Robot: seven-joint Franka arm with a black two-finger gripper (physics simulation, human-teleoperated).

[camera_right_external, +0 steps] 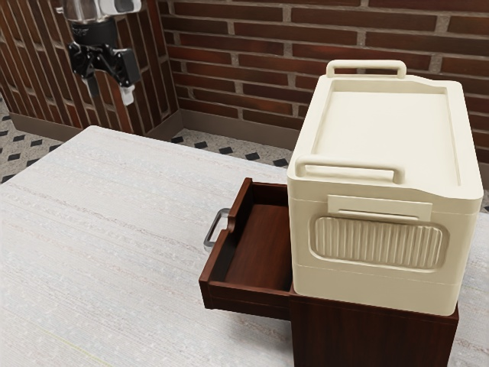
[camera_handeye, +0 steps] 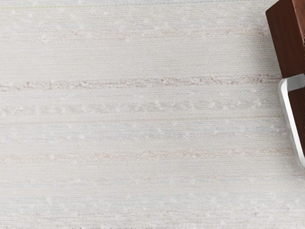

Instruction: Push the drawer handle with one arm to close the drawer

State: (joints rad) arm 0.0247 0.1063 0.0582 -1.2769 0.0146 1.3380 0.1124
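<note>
The brick wall (camera_right_external: 244,69) spans the top of the exterior view, above a tiled floor (camera_right_external: 210,145) that shows in strips at the left and upper middle. The table (camera_right_external: 92,229) runs from the left edge across the lower part of the frame and covers most of the wrist view. A cream box (camera_right_external: 390,138) stands at the right of the exterior view, on top of the dark wood cabinet (camera_right_external: 367,336) at the lower right. The drawer (camera_right_external: 260,248) sticks out of the cabinet toward the exterior view's left, open, just below the middle of the frame; in the wrist view its front is at the upper right. The gripper (camera_right_external: 111,93) is at the upper left of the exterior view, well apart from the drawer, its jaws spread with a gap between them. The metal handle (camera_right_external: 212,227) is on the drawer's front, left of centre in the exterior view and at the right edge of the wrist view.
</note>
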